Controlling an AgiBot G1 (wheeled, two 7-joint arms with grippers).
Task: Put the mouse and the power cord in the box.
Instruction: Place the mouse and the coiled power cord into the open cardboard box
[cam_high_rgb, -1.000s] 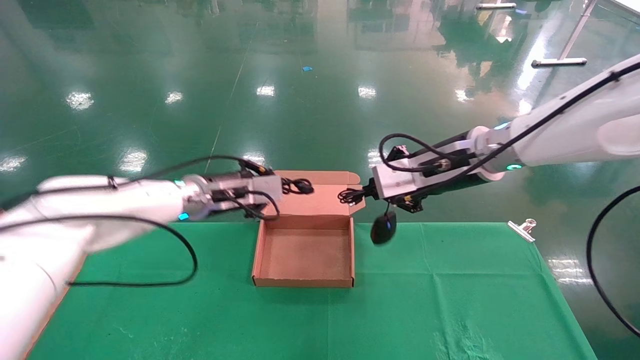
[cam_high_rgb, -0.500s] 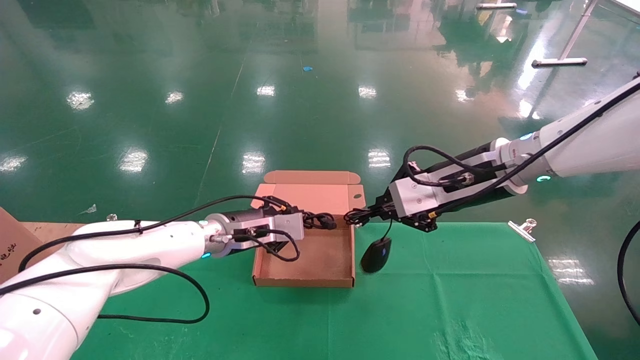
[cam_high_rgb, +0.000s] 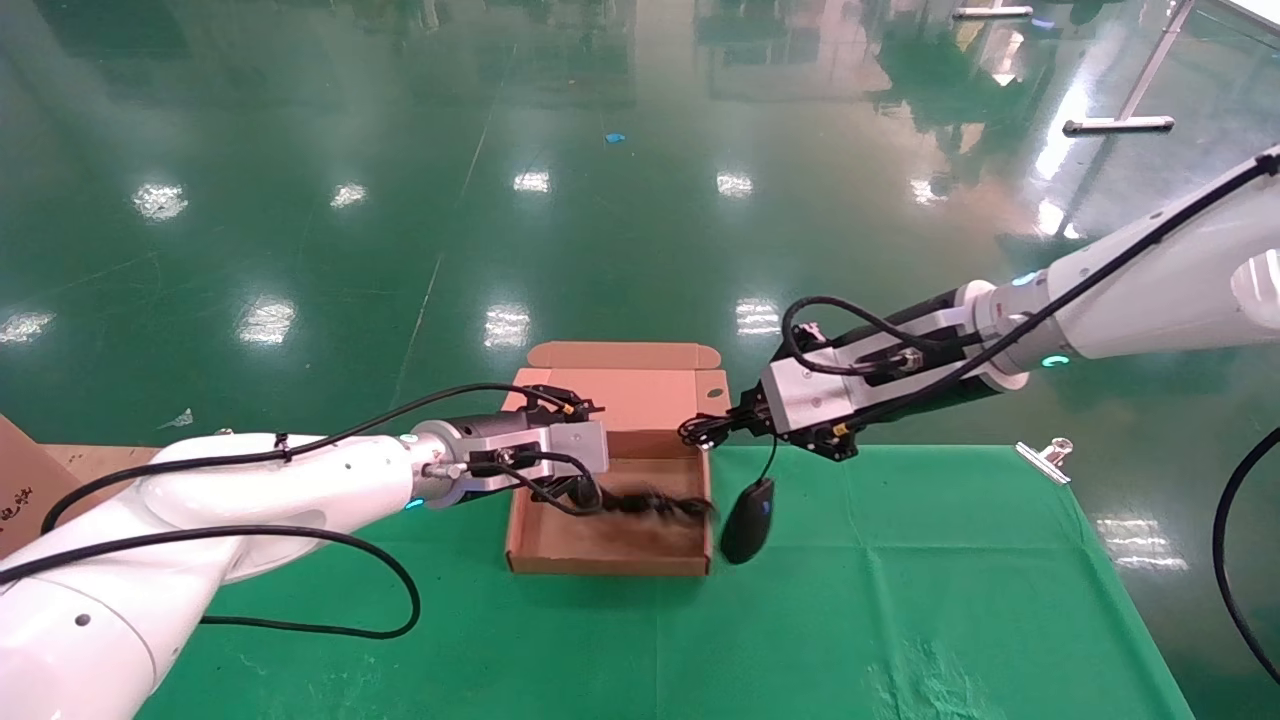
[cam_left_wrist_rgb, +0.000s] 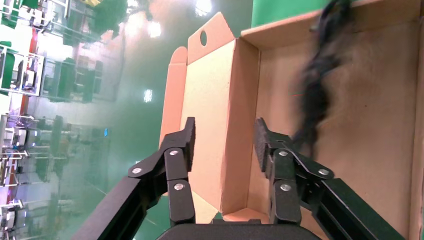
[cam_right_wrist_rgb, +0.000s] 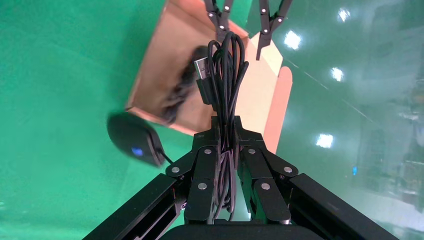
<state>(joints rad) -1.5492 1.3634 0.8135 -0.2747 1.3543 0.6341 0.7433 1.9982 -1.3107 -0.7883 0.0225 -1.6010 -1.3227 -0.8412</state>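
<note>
left gripper (cam_high_rgb: 600, 452) sits over the box (cam_high_rgb: 522, 500) near its left wall, mid-frame in the head view; fingers (cam_left_wrist_rgb: 185, 145) partly open and still opening, nothing between them. power cord (cam_high_rgb: 655, 505) shows as a blurred black bundle in the box's right half, up against the right wall, looks mid-drop. right gripper (cam_right_wrist_rgb: 226, 134) is pinched tight on the bunched mouse cable, usb plug poking out ahead. mouse (cam_high_rgb: 748, 519) dangles below it, outside the box, just beside the right wall, over the green bench (cam_high_rgb: 900, 600).

handling: mouse is light and hard but swings on a limp cable, so it probably needs carrying left over the wall before release. cord is floppy, may spill over the low wall.

in the way: right wall, upright lid (cam_high_rgb: 640, 385). metal clip (cam_high_rgb: 1045, 455) at bench's far right, well apart.
</note>
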